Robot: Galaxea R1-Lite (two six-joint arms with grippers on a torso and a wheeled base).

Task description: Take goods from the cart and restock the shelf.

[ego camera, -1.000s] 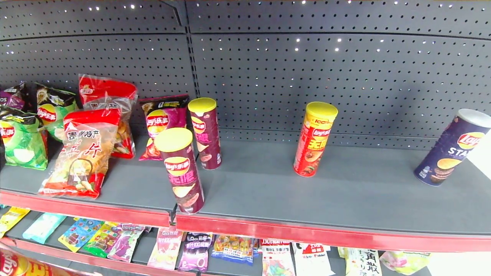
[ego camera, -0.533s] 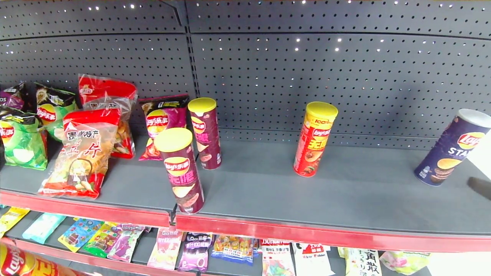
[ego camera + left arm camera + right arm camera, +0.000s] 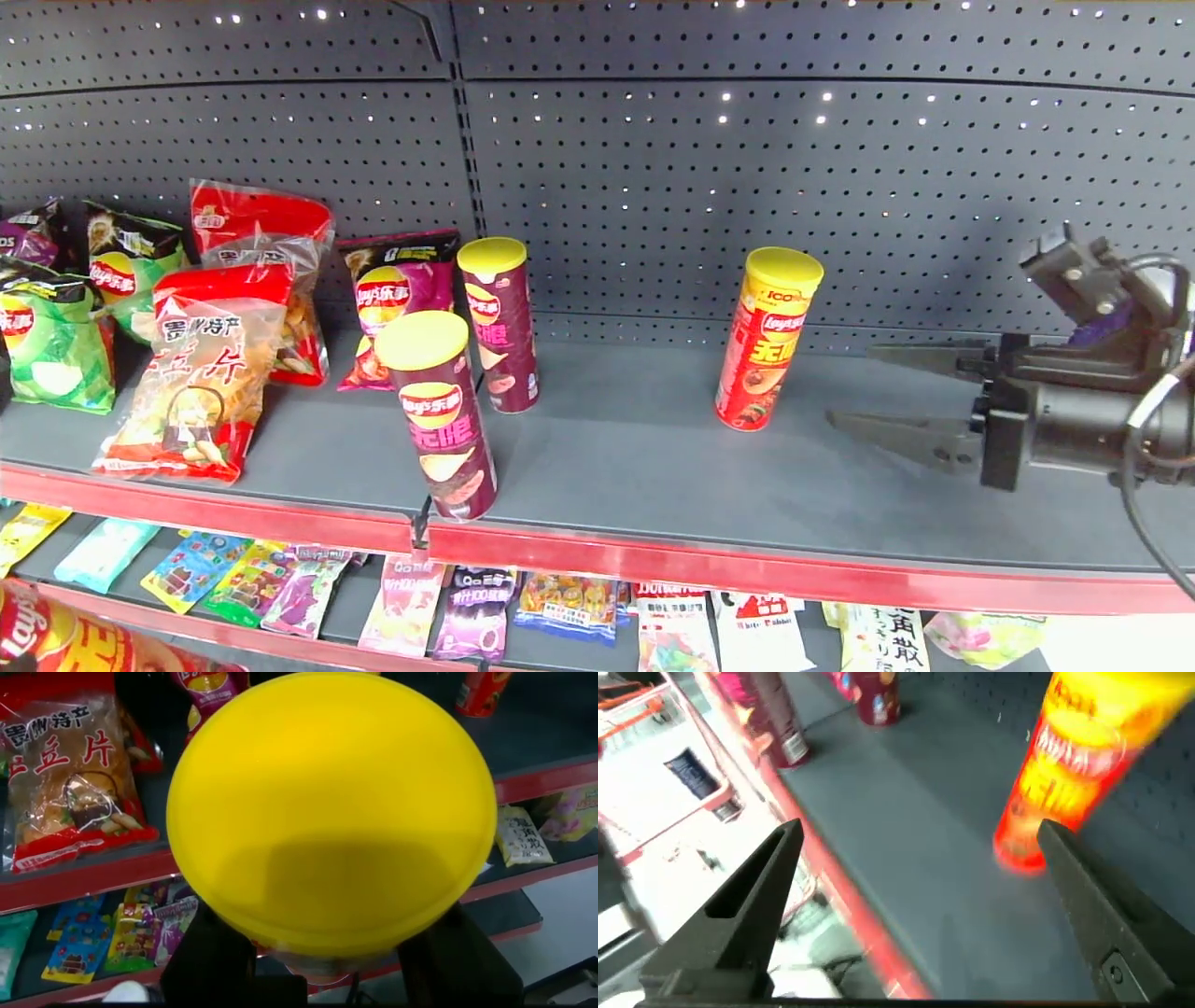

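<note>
One red cylindrical chip can with a yellow plastic lid (image 3: 332, 812) sat pinched in the left gripper (image 3: 332, 971), low and far left of the upright red-and-yellow chip can (image 3: 766, 338) on the grey metal shelf (image 3: 653, 467). Two maroon yellow-lidded chip cans (image 3: 439, 420) (image 3: 499, 327) stood left of that can, with six snack bags (image 3: 205, 373) farther left. The right gripper (image 3: 850, 385) hung level just right of it, fingers spread wide, tips aimed at it, not touching.
</note>
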